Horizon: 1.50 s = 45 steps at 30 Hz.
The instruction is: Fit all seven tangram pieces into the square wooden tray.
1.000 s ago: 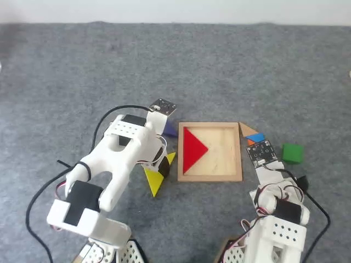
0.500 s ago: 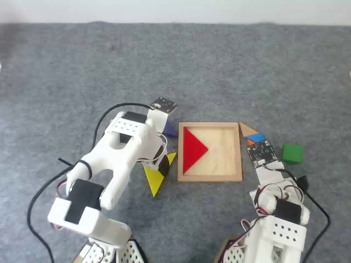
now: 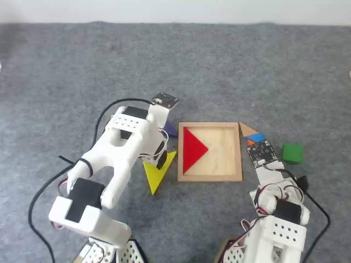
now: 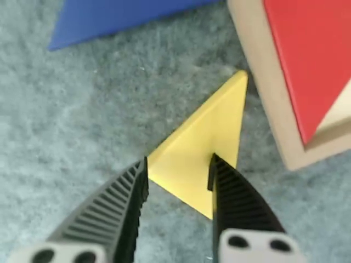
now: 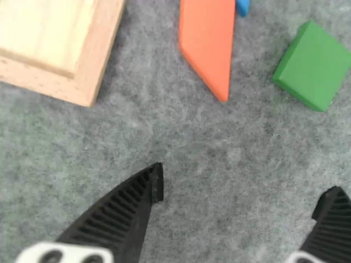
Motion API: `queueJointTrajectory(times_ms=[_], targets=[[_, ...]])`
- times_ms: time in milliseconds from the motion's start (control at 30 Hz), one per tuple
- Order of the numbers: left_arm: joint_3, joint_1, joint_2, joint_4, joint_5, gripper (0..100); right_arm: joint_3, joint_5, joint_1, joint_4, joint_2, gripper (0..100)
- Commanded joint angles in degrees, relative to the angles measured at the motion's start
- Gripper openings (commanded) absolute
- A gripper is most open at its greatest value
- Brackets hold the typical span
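Yellow triangle [image 3: 156, 176] lay flat on the grey surface [image 3: 66, 76], outside the square wooden tray [image 3: 211, 178] and just beside its left rim. The left tool [image 4: 178, 175] sat low over it with its jaws narrowly parted. One tip stood at the triangle's square corner and the other over its long edge. The right tool [image 5: 242, 181] hung wide open above bare surface, near the orange piece [image 5: 208, 44] and the green square [image 5: 312, 63].

The step in hand looked to be picking up this triangle. A pinch between a corner and a slanted edge would probably slip, so the jaws were better centred across the body before closing. The piece then had to rise clear of the rim. The red triangle [image 3: 192, 149] already lay in the tray with its long edge along the left wall. The yellow one would likely fit with its long edge against a neighbouring wall and its square corner meeting the red one's at the middle.

As it lay, its long edge ran diagonally and faced the tray. One sharp tip pointed at the left rim, nearly touching it, and the other pointed back toward the arm bases. The square corner pointed away from the tray.
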Motion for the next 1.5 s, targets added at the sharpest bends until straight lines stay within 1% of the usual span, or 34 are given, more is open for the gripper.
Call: queueJointTrajectory(times_ms=[0, 67, 133, 200, 267, 367, 467, 533, 600, 700, 767, 833, 967, 1067, 1100, 1167, 1233, 1300, 1367, 1467], targets=[[-0.84, 0.00, -1.41, 2.81, 0.18, 16, -0.26, -0.18, 0.48, -0.92, -0.57, 43.0], [-1.19, -1.05, -4.22, 3.69, -0.53, 17, -0.26, -0.18, 0.48, -0.92, -0.57, 43.0], [-2.07, -4.84, -8.26, 5.80, -2.46, 17, -0.44, -0.18, 0.40, -0.92, -0.57, 43.0], [-4.18, -11.69, -13.19, 8.18, -5.36, 17, -1.14, 0.88, 0.22, -0.66, -0.57, 43.0], [-6.81, -19.87, -18.64, 9.85, -7.91, 17, -3.43, 3.96, -1.10, 0.84, 0.04, 43.0], [-6.64, -31.65, -26.81, 10.46, -12.40, 21, -9.41, 6.77, -4.97, 4.70, 0.04, 43.0], [-1.01, -41.05, -32.53, 9.58, -19.78, 23, -19.43, 11.52, -9.54, 11.74, 0.13, 43.0], [3.30, -47.12, -34.02, 7.47, -25.05, 24, -26.81, 14.42, -13.76, 16.66, 1.19, 43.0], [5.76, -53.36, -34.02, 4.48, -28.31, 24, -34.20, 14.33, -18.15, 19.82, 5.14, 43.0], [6.37, -61.45, -34.02, 1.58, -32.26, 24, -45.36, 12.22, -23.16, 22.37, 16.84, 43.0], [6.46, -64.70, -34.02, 0.62, -33.93, 24, -51.60, 11.69, -26.68, 22.20, 26.86, 43.0], [7.34, -67.60, -33.93, -2.64, -34.29, 24, -56.62, 11.78, -32.04, 22.02, 37.93, 43.0], [9.80, -74.11, -30.86, -15.21, -34.37, 24, -64.88, 14.51, -44.26, 21.93, 58.24, 43.0], [9.19, -77.36, -24.88, -20.13, -34.55, 24, -72.18, 16.70, -50.15, 18.68, 68.26, 43.5], [8.66, -78.24, -22.42, -21.71, -34.64, 24, -74.20, 18.64, -51.91, 17.80, 70.73, 43.6], [6.73, -79.82, -16.88, -24.35, -35.34, 24, -77.36, 25.93, -54.81, 17.98, 75.12, 45.2], [3.91, -81.41, -11.25, -25.14, -35.87, 24, -79.30, 34.81, -56.57, 19.74, 79.43, 47.3], [0.75, -82.73, -5.80, -25.14, -37.45, 24, -80.35, 41.23, -57.45, 20.44, 83.12, 47.7], [-2.15, -84.04, -0.79, -25.14, -38.59, 24, -81.41, 45.27, -58.24, 19.38, 86.46, 47.7], [-6.64, -86.07, 4.92, -25.14, -38.95, 24, -82.99, 47.12, -61.67, 16.92, 90.24, 47.6]])
